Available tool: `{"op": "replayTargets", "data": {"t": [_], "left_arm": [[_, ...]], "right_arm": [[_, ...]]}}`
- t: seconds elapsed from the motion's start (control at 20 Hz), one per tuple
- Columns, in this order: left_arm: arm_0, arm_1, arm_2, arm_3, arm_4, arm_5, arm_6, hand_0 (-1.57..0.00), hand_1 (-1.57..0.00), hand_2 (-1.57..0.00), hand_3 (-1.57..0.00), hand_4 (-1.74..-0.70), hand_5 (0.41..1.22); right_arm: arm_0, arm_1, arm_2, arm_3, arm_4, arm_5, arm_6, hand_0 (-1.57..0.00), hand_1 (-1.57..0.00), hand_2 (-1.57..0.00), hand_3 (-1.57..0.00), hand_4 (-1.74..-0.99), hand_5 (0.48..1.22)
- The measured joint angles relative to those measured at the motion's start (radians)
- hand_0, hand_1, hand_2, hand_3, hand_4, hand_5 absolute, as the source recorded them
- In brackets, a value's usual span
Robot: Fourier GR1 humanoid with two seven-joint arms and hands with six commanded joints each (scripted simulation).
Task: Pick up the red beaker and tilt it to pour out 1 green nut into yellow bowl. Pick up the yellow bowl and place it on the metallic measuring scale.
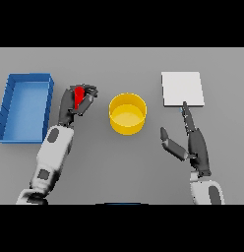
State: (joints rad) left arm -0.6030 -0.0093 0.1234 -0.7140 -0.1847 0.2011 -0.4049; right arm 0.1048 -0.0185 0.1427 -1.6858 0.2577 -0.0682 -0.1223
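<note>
Within my left hand [77, 101] I am holding the small red beaker [79, 94], fingers and thumb curling round it so that only a strip of red is showing between them. I am keeping it wrapped this closely, I judge, so it will not slip once I start tilting it; whether the green nut is inside I cannot tell, since the uncovered mouth is too small and blurred to see into. Just to the right of that hand, apart from it, the round yellow bowl [127, 113] is sitting upright on the grey table [119, 162], near enough that a tilt toward it should drop the nut in. Its inside is looking bare yellow. Farther right, my right hand [193, 142] is resting spread, fingers straight and thumb out toward the bowl, holding nothing. Its fingertips are pointing at the flat pale square measuring scale [181, 89] just beyond them. Left of the beaker hand, a blue open-topped tray [8, 106] is lying.
</note>
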Motion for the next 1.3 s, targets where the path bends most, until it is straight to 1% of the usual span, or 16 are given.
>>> {"op": "replayTargets", "data": {"t": [0.1, 0.15, 0.25, 0.4, 0.45, 0.5, 0.55, 0.65, 0.75, 0.9, 0.95, 1.0, 1.05, 1.15, 1.25, 1.3], "left_arm": [[0.001, -0.001, -0.003, -0.021, 0.003, 0.012, 0.007, -1.46, -1.47, -1.47, -1.42, -1.69, 1.129], [-0.003, 0.012, -0.003, -0.038, 0.003, 0.011, 0.021, -1.49, -1.49, -1.49, -1.45, -1.70, 1.127], [-0.004, 0.020, -0.022, -0.068, -0.008, 0.009, 0.034, -1.52, -1.52, -1.52, -1.49, -1.71, 1.125], [-0.011, 0.061, -0.073, -0.137, -0.051, -0.003, 0.086, -1.54, -1.54, -1.54, -1.53, -1.73, 1.130], [-0.018, 0.070, -0.103, -0.158, -0.079, -0.006, 0.117, -1.55, -1.55, -1.55, -1.54, -1.73, 1.134], [-0.019, 0.094, -0.137, -0.182, -0.116, -0.012, 0.130, -1.55, -1.55, -1.55, -1.55, -1.73, 1.137], [-0.035, 0.126, -0.170, -0.201, -0.157, -0.022, 0.167, -1.56, -1.56, -1.56, -1.55, -1.73, 1.139], [-0.040, 0.163, -0.259, -0.238, -0.250, -0.044, 0.213, -1.56, -1.56, -1.56, -1.55, -1.74, 1.132], [-0.034, 0.181, -0.303, -0.273, -0.286, -0.067, 0.248, -1.56, -1.56, -1.56, -1.55, -1.74, 1.123], [-0.020, 0.193, -0.341, -0.311, -0.309, -0.086, 0.289, -1.56, -1.56, -1.56, -1.56, -1.74, 1.144], [-0.033, 0.213, -0.365, -0.322, -0.335, -0.103, 0.305, -1.56, -1.56, -1.56, -1.56, -1.74, 1.149], [-0.060, 0.224, -0.393, -0.317, -0.370, -0.116, 0.336, -1.57, -1.57, -1.57, -1.56, -1.74, 1.152], [-0.100, 0.238, -0.432, -0.312, -0.415, -0.140, 0.365, -1.57, -1.57, -1.57, -1.56, -1.74, 1.153], [-0.159, 0.272, -0.508, -0.296, -0.498, -0.185, 0.372, -1.57, -1.57, -1.57, -1.57, -1.74, 1.177], [-0.203, 0.291, -0.583, -0.271, -0.566, -0.239, 0.372, -1.57, -1.57, -1.57, -1.57, -1.74, 1.193], [-0.243, 0.286, -0.610, -0.243, -0.595, -0.258, 0.384, -1.57, -1.57, -1.57, -1.57, -1.74, 1.199]], "right_arm": [[-0.011, -0.001, -0.001, 0.008, 0.008, -0.006, 0.004, 0.00, 0.00, 0.00, 0.00, -1.186, 0.670], [-0.020, -0.003, -0.004, 0.014, 0.013, -0.011, 0.016, 0.00, 0.00, 0.00, 0.00, -1.175, 0.667], [-0.012, -0.003, 0.004, -0.003, 0.016, -0.009, -0.013, 0.00, 0.00, 0.00, 0.00, -1.141, 0.660], [-0.013, -0.013, 0.006, 0.003, 0.044, -0.020, 0.011, 0.00, 0.00, 0.00, 0.00, -1.108, 0.656], [-0.020, -0.009, 0.007, 0.004, 0.051, -0.029, 0.001, 0.00, 0.00, 0.00, 0.00, -1.103, 0.656], [-0.020, -0.014, 0.005, -0.002, 0.050, -0.026, 0.012, 0.00, 0.00, 0.00, 0.00, -1.101, 0.658], [-0.018, -0.013, 0.002, 0.004, 0.049, -0.029, 0.012, 0.00, 0.00, 0.00, 0.00, -1.095, 0.660], [-0.004, -0.014, 0.008, 0.000, 0.050, -0.024, -0.011, 0.00, 0.00, 0.00, 0.00, -1.092, 0.663], [0.007, -0.016, 0.011, -0.014, 0.041, -0.012, -0.022, 0.00, 0.00, 0.00, 0.00, -1.092, 0.668], [-0.009, -0.017, 0.012, -0.011, 0.053, -0.017, 0.016, 0.00, 0.00, 0.00, 0.00, -1.096, 0.666], [-0.010, -0.020, 0.008, -0.001, 0.050, -0.016, 0.016, 0.00, 0.00, 0.00, 0.00, -1.096, 0.670], [0.001, -0.013, 0.016, -0.006, 0.046, -0.010, -0.006, 0.00, 0.00, 0.00, 0.00, -1.086, 0.679], [-0.003, -0.010, 0.016, -0.003, 0.044, -0.010, -0.014, 0.00, 0.00, 0.00, 0.00, -1.069, 0.685], [-0.010, -0.014, 0.015, -0.003, 0.046, -0.009, -0.015, 0.00, 0.00, 0.00, 0.00, -1.056, 0.692], [-0.010, -0.025, 0.011, -0.010, 0.051, -0.010, -0.006, 0.00, 0.00, 0.00, 0.00, -1.062, 0.691], [-0.009, -0.026, 0.012, -0.012, 0.051, -0.008, -0.010, 0.00, 0.00, 0.00, 0.00, -1.068, 0.689]]}}
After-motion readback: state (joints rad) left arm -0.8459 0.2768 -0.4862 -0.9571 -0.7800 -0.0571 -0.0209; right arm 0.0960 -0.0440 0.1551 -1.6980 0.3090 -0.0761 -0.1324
